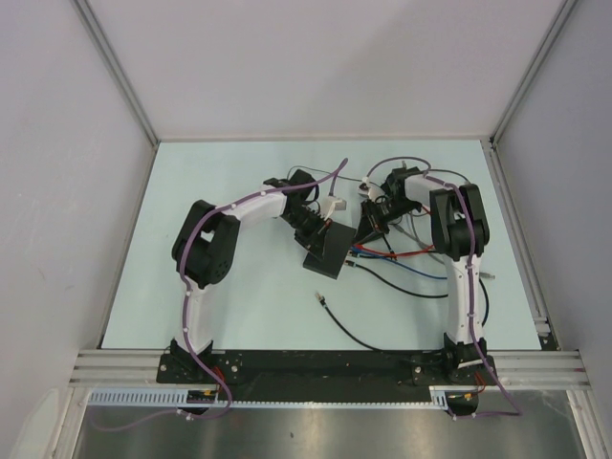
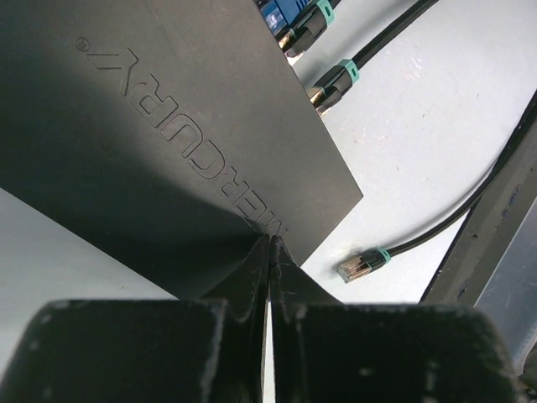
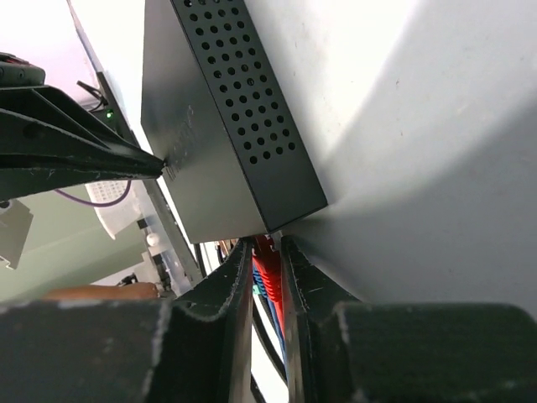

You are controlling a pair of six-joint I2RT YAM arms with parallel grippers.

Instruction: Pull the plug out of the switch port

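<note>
Tabletop [image 3: 419,126]; red plug [image 3: 267,267] between right fingers [image 3: 228,290]

Overhead rear view; wrist close-ups, both on black box [image 2: 168,126]

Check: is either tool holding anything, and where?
Right tool pinches the red plug by its sides at the switch edge. Left tool, shut, only presses the switch top.

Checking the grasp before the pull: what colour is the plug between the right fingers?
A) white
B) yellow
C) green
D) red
D: the right wrist view shows a red plug between the right fingers, at the end of the black switch box.
</note>
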